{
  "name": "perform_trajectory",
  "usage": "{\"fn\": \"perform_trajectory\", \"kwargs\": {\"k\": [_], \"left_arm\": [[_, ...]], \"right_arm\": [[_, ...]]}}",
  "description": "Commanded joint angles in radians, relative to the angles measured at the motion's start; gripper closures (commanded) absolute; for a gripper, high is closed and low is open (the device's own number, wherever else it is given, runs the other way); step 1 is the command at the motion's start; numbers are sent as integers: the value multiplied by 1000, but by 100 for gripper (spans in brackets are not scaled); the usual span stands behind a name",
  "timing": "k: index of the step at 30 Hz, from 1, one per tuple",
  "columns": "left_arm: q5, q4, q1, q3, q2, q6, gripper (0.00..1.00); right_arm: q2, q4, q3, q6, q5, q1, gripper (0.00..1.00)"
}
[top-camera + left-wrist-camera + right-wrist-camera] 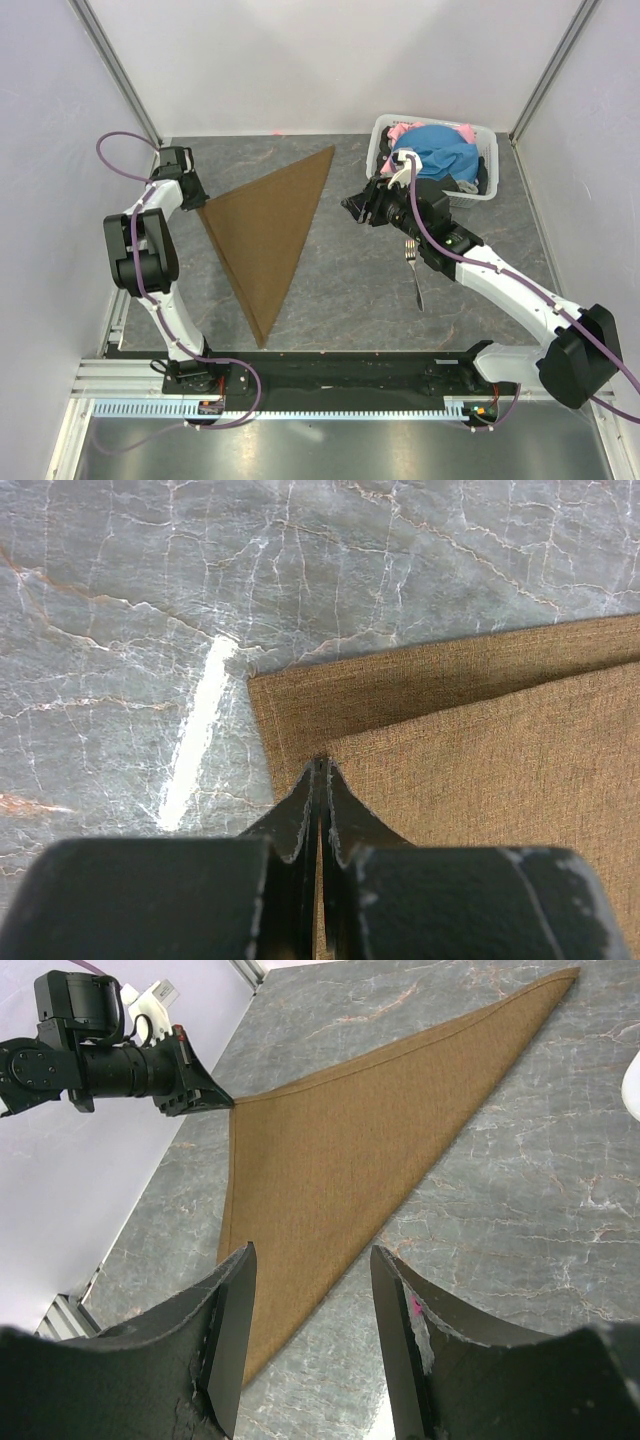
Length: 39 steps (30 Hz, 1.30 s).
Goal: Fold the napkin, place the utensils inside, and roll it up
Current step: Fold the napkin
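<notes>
Brown napkin [270,225], one, seemingly one fork [416,282]

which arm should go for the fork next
Right, probably. The fork lies on the right side, and the right gripper is open and free. The left gripper is shut on the napkin at its left corner, with the folded cloth between it and the fork.

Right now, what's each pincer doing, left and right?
Left pincer: closed, pinching a corner of the napkin.
Right pincer: open, holding nothing.
</notes>
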Motion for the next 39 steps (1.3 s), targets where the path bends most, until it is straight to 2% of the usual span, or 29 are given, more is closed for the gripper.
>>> {"fn": "perform_trajectory", "kwargs": {"k": [1, 18, 39], "left_arm": [[-35, 44, 9, 0, -70, 27, 98], [-15, 45, 52, 10, -56, 23, 98], [25, 22, 70, 85, 70, 39, 98]], "right_arm": [[8, 13, -2, 10, 0, -2, 43], [21, 11, -3, 17, -4, -2, 43], [34, 11, -3, 23, -12, -3, 43]]}}
